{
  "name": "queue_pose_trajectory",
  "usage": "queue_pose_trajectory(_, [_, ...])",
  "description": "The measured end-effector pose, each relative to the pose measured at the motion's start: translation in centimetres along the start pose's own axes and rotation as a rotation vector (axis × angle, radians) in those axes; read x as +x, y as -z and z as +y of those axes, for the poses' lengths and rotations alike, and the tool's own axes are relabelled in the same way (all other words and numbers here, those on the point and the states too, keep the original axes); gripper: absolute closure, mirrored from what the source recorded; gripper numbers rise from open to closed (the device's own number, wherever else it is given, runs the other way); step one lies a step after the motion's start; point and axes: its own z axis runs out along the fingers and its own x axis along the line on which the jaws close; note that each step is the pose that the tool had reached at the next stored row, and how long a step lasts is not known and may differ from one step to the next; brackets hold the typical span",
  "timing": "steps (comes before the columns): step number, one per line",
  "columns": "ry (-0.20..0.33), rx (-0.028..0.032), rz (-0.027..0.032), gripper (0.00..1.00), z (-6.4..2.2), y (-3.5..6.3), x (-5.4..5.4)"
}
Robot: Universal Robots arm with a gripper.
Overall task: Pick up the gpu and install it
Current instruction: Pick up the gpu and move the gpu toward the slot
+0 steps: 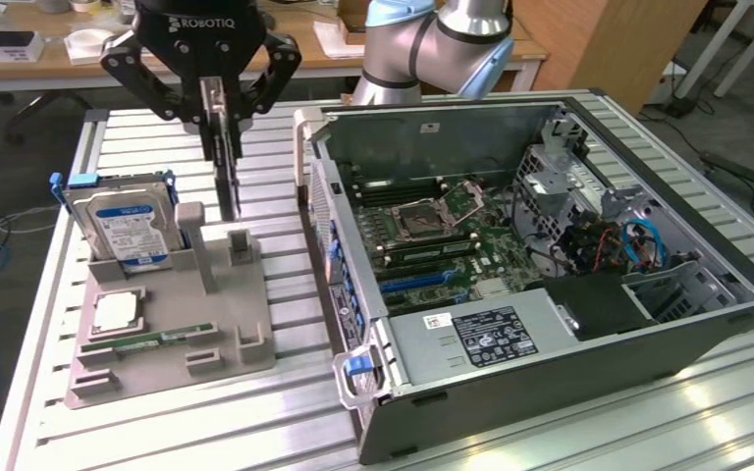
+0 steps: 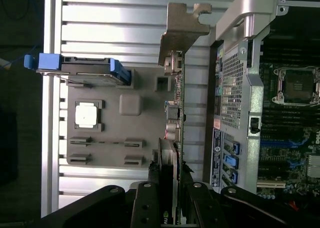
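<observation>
On the near part of the slatted surface (image 1: 193,432), a grey parts holder (image 1: 174,334) is carrying a memory stick (image 1: 141,341), a processor chip (image 1: 115,312) and, at its far left corner in the exterior view, an upright hard drive (image 1: 122,228) with a blue label.

Just beyond the holder's middle post, the gpu (image 1: 231,191) is hanging edge-on and upright. Its lower end is sitting just above the post and seems to be clear of it. The hand (image 1: 223,137) is gripping the card from above, with its fingers (image 1: 209,118) drawn narrow against the card's two flat faces.

The wrist view is looking down the same card (image 2: 181,112), clamped in the hand (image 2: 174,170). Its pale bracket (image 2: 182,32) is pointing away from the fingers.

I judge the pick-up to be done and the carrying step to be in hand. The card is out of its holder but not yet over the open computer case (image 1: 691,324), which is lying on the exterior view's right, near but apart.

Installing is going to call for keeping the card square in the grip. Its connector edge must line up with a slot on the motherboard (image 1: 443,235), and its bracket must meet the case's rear wall (image 2: 235,87).
</observation>
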Motion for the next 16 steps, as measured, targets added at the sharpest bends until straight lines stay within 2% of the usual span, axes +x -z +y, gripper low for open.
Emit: queue_pose_trajectory(16, [0.000, -0.0070, 0.0000, 0.74, -0.01, 0.02, -0.78])
